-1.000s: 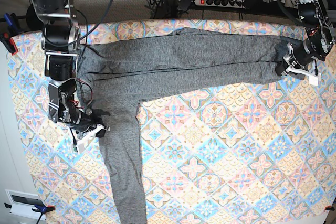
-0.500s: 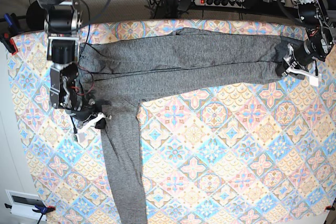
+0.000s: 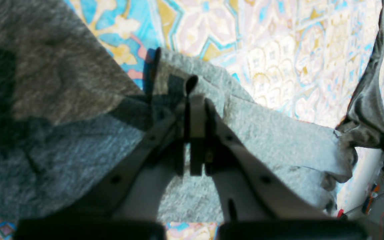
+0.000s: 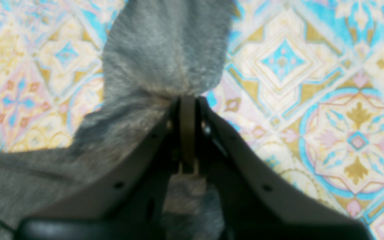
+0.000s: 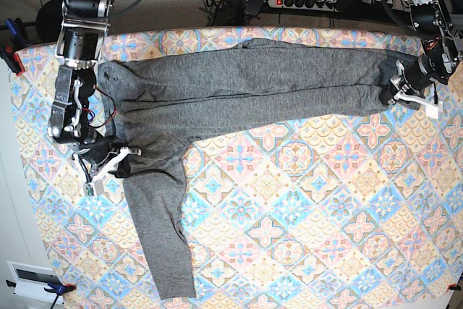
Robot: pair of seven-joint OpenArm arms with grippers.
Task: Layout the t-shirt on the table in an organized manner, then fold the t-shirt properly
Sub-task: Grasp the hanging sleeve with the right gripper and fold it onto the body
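The dark-grey t-shirt [image 5: 246, 85] lies stretched along the far side of the patterned table [image 5: 304, 215], with one long sleeve [image 5: 159, 236] running down toward the front left. My right gripper [image 5: 108, 166] sits at the shirt's left side where that sleeve starts. In the right wrist view it [image 4: 187, 100] is shut on a bunched pinch of grey knit. My left gripper [image 5: 402, 96] is at the shirt's far right end. The left wrist view shows it [image 3: 193, 100] shut on a folded edge of the fabric [image 3: 262, 133].
A power strip [image 5: 307, 1] and cables lie behind the table's far edge. A black clamp [image 5: 13, 52] grips the left edge, and a white box [image 5: 32, 280] sits off the front-left corner. Bare patterned cloth fills the middle and right.
My right gripper has shut on the shirt and pulled it left, dragging the hanging sleeve leftward so its end now shows. The left arm has stayed put.
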